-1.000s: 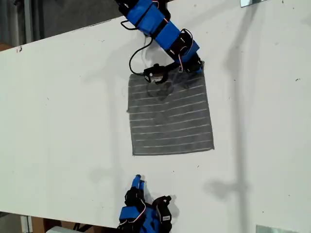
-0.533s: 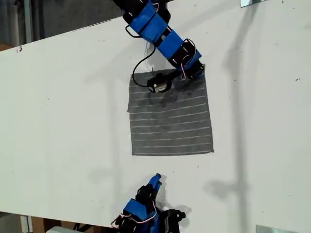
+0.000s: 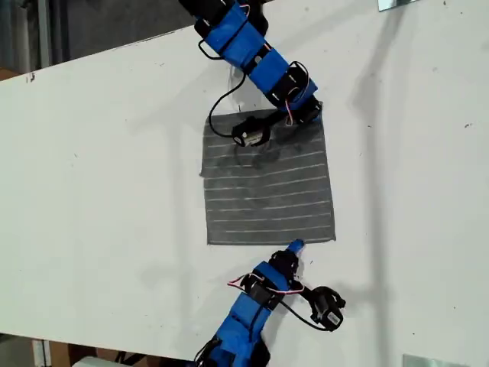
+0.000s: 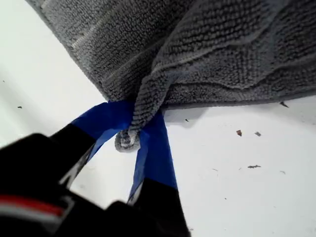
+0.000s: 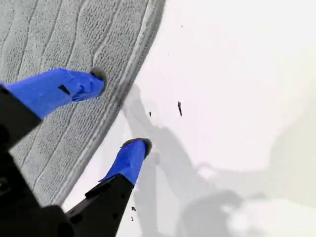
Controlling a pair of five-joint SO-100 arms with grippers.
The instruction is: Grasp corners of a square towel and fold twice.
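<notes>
The grey striped towel [image 3: 267,183] lies flat on the white table [image 3: 99,191]. In the exterior view my first gripper [image 3: 309,112] reaches in from the top and sits at the towel's upper right corner. The first wrist view shows my first gripper [image 4: 131,123] shut on that corner [image 4: 127,141], with the towel [image 4: 222,44] bunched just behind it. My second gripper [image 3: 294,246] comes in from the exterior view's bottom and stands at the towel's lower edge. It [image 5: 121,109] is open, with one fingertip [image 5: 96,75] over the towel [image 5: 59,39] and the other over bare table.
A black cable [image 3: 218,95] loops from the first arm beside the towel's upper edge. The second arm's camera module [image 3: 328,313] hangs at its side. Metal pieces show at the exterior view's top right [image 3: 397,4] and bottom right [image 3: 432,361]. Dark specks [image 5: 179,107] dot the table.
The second arm has swung up and to the exterior view's right, from the bottom edge to the towel's lower edge. The first arm has barely shifted at its corner.
</notes>
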